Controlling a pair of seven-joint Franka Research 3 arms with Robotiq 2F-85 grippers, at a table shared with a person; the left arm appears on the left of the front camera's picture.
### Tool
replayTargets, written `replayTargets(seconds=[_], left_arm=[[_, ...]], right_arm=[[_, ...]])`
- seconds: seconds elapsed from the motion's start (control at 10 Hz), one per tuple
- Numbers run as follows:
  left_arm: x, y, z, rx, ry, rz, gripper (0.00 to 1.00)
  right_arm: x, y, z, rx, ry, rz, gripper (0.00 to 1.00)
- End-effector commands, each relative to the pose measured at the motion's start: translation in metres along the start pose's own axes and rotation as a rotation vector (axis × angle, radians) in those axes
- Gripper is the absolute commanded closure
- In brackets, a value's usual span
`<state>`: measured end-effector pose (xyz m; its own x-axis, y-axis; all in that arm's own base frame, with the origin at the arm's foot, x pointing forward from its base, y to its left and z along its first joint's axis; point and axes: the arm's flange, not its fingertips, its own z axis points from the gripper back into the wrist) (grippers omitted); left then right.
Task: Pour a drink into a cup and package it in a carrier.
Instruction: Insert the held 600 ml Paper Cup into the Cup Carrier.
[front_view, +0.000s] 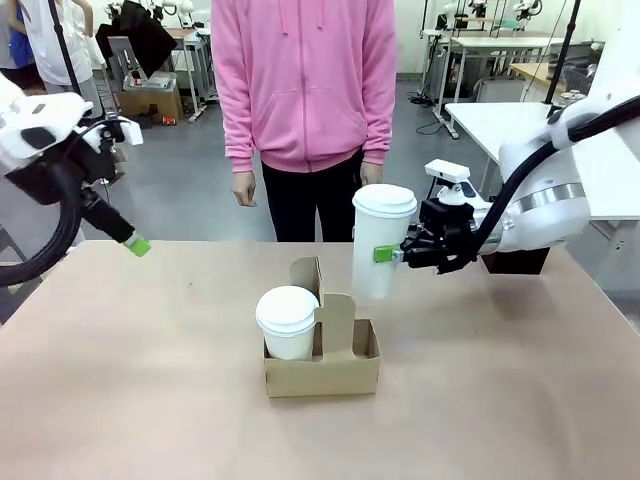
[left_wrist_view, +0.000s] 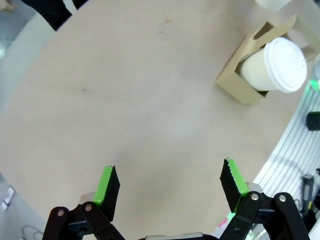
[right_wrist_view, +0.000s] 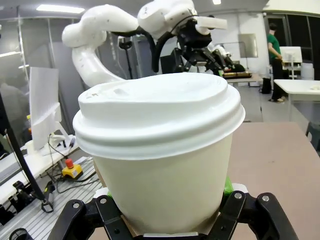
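Currently the right gripper (front_view: 382, 254) is clamped on the lower half of a lidded white cup (front_view: 380, 225), green pads pressed to its sides. The cup is held upright, clear of the table (front_view: 150, 390), just behind and above the right side of the carrier (front_view: 322, 378). Left gripper (left_wrist_view: 170, 187): fingers spread wide, nothing between them, raised over the table's left part, well apart from the carrier. A second lidded cup (front_view: 287, 322) is seated in the carrier's left slot; the right slot (front_view: 358, 338), beside the upright handle tab (front_view: 337, 315), is seen empty. Step judged: packaging, with the held cup poised for its slot; pouring is taken as done, though the contents are hidden by the lid. The next move is judged to call for the cup base to be centred over the right slot and lowered straight before the grip is released. Edges to be minded: the handle tab on one side, the low cardboard wall on the other; a clipped rim could shove the light carrier. Open room: bare table is available right of and in front of the carrier; a person (front_view: 305, 90) stands at the far edge, hands down.
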<state>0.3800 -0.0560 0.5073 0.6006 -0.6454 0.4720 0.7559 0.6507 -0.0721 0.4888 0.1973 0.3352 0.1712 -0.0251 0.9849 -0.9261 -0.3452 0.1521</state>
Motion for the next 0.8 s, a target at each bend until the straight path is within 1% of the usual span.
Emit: replayTargets(seconds=[0.0, 0.3, 0.4, 0.7], left_arm=[[-0.012, 0.008, -0.016, -0.019, -0.065, -0.049, 0.00], [-0.017, 0.020, -0.026, -0.004, -0.057, -0.026, 0.00], [-0.017, 0.013, -0.016, 0.004, -0.031, -0.030, 0.00], [-0.017, 0.013, -0.016, 0.004, -0.031, -0.030, 0.00]], right_arm=[[-0.005, 0.005, -0.004, -0.009, 0.006, 0.023, 0.20], [-0.012, 0.021, -0.014, -0.020, 0.013, 0.032, 0.20], [-0.015, 0.025, -0.018, -0.027, 0.008, 0.035, 0.20], [-0.026, 0.028, -0.032, -0.021, 0.006, 0.037, 0.20]])
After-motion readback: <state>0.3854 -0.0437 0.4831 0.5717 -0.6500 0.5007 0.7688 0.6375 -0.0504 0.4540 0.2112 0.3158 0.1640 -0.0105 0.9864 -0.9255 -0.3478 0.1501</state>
